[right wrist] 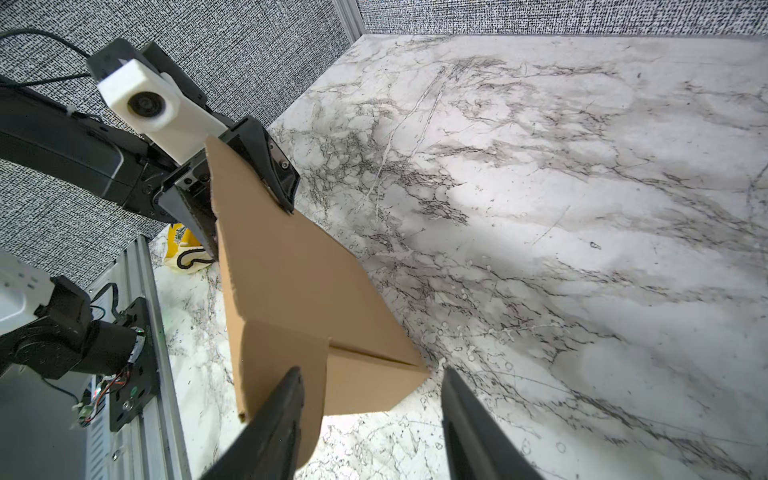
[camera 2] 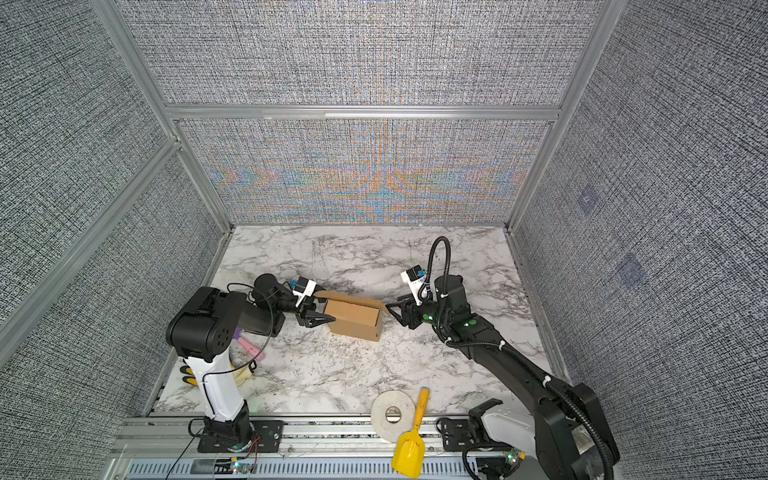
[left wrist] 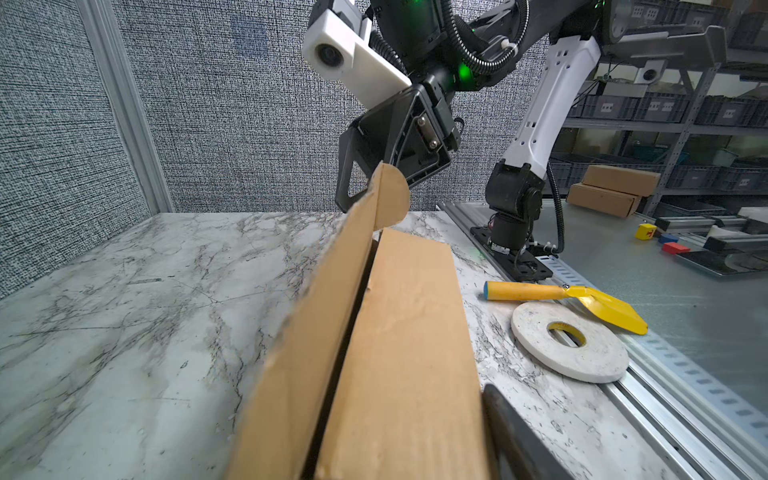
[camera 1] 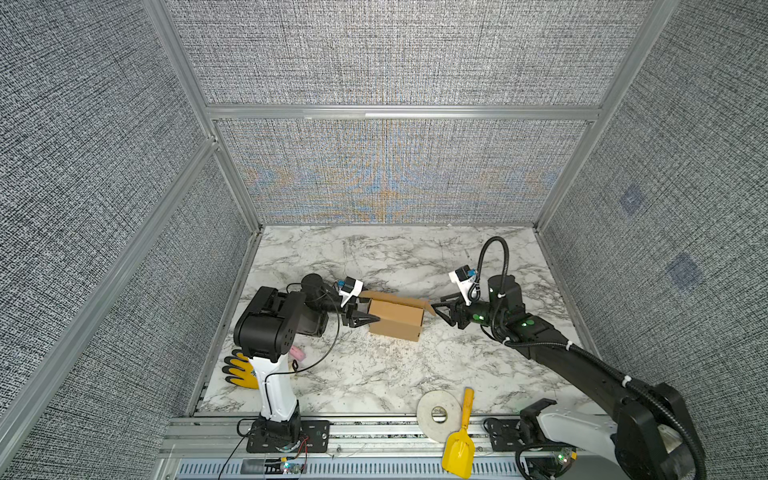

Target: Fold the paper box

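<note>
Scoop (camera 1: 459, 444) sits closest; mid-table I see the box (camera 1: 395, 318) lying lengthwise left to right, left gripper (camera 1: 370, 316) straddling its left end, grip unclear, right gripper (camera 1: 437, 303) half open opposite

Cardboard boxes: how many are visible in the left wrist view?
3. The paper box lies on the table; an upper box sits on a lower box on the far bench. More may be hidden.
</note>
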Motion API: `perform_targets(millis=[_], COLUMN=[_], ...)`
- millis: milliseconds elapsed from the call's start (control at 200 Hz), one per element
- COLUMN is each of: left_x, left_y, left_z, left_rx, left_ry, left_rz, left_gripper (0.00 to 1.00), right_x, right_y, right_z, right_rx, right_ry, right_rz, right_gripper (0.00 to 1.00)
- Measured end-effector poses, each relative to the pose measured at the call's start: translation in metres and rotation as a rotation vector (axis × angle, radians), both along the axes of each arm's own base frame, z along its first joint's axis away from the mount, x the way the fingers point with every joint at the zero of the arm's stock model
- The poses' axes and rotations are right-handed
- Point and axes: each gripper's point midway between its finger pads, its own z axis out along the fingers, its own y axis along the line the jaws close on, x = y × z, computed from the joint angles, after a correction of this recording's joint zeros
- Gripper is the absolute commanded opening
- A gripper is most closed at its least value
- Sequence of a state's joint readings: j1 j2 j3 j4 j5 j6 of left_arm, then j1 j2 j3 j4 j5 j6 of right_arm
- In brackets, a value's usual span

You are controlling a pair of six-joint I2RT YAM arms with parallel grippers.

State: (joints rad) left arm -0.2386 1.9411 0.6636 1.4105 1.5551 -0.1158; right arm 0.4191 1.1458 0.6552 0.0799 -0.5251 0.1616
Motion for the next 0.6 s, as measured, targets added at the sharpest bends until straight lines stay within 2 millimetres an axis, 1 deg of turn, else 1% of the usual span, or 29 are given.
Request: perform_targets(millis=[90,200,275,340,420,516,601], left_x=[0.000,0.000,0.000,0.001,0.001,0.001,0.001], left_y=[0.000,0.000,0.000,0.000,0.000,0.000,0.000], left_z=[0.000,-0.004,-0.004,-0.004,-0.005,-0.005,-0.004], left_rx=[0.001,0.003,0.004,0.004,0.004,0.005,0.005], left_ry=[0.003,0.012,0.015,0.016,0.016,0.019,0.019], left_rz=[0.000,0.000,0.000,0.000,0.001,0.001,0.001], left_gripper=[0.63,0.62,0.62,0.62,0.62,0.62,0.62], right_x=[0.000,0.003,0.004,0.004,0.006,0.013,0.019], right_y=[-0.004,-0.008,-0.004,0.006,0.025,0.048,0.066], right_z=[0.011,0.037,0.053,0.064,0.078,0.090,0.089], right_rx=[0.004,0.012,0.006,-0.018,-0.078,-0.176,-0.260], right_ry=[-0.013,-0.060,-0.084,-0.104,-0.143,-0.193,-0.204], right_rz=[-0.027,-0.055,-0.055,-0.016,0.065,0.174,0.269], right_gripper=[0.54,0.54,0.55,0.60,0.65,0.66,0.66])
